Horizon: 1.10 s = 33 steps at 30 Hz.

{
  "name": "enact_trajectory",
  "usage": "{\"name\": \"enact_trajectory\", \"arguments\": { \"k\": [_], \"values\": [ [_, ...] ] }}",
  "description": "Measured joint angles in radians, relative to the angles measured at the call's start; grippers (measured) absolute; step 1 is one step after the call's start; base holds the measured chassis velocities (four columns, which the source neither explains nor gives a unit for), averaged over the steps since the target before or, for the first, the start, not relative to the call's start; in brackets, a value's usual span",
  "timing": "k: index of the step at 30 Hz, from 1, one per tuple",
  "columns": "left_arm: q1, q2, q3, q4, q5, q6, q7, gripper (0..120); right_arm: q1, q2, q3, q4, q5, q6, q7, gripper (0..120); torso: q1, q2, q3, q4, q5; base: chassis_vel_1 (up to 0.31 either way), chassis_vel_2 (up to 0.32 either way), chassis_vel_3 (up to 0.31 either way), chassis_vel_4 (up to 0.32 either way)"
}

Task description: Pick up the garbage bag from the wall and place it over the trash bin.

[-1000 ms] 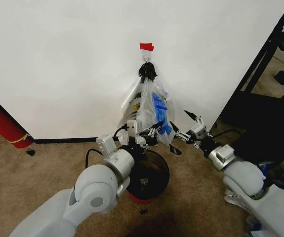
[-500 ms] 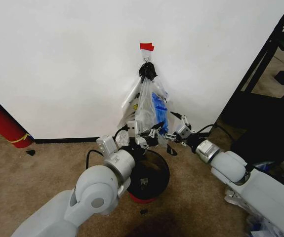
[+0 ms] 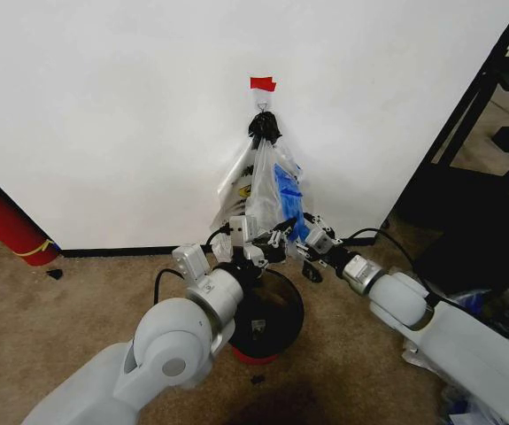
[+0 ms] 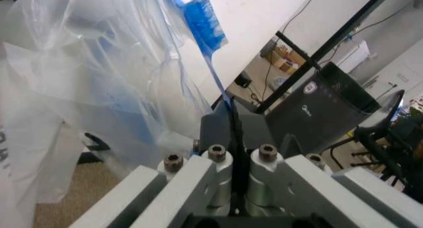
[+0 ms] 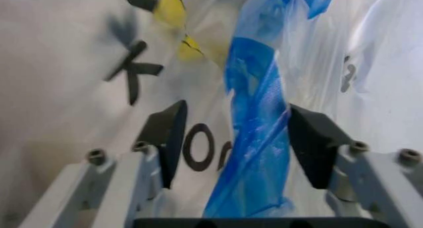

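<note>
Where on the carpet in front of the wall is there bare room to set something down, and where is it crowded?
Free: carpet between the red cylinder and the left gripper, below the black baseboard. Crowded: under the hook, where the garbage bag, both grippers (right gripper) and the trash bin cluster.

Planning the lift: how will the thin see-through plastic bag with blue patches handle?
The thin see-through bag looks floppy and light, hanging in crumpled folds. It probably slips: the left gripper pinches just an edge.
</note>
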Motion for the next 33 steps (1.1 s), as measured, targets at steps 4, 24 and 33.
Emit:
{"name": "enact_trajectory", "arguments": {
  "k": [4, 24, 33],
  "values": [
    [-0.002, 0.002, -0.002, -0.004, -0.001, 0.0, 0.001, 0, 0.025, 0.006, -0.024, -0.01, 0.011, -0.012, 0.007, 39, 0.0, 0.0, 0.0, 0.0, -0.0003, 0.0, 0.0, 0.0, 0.0],
    [0.036, 0.019, -0.044, 0.004, -0.002, -0.003, -0.004, 0, -0.095, 0.048, 0.092, 0.051, 0.119, -0.024, 0.083, 0, 0.0, 0.0, 0.0, -0.0002, 0.0, 0.0, 0.0, 0.0, 0.0],
    [0.053, 0.023, -0.055, 0.001, 0.008, -0.006, -0.004, 0, -0.196, 0.064, 0.187, 0.098, 0.13, -0.012, 0.095, 0, 0.0, 0.0, 0.0, -0.0002, 0.0001, 0.0, 0.0, 0.0, 0.0]
  ]
}}
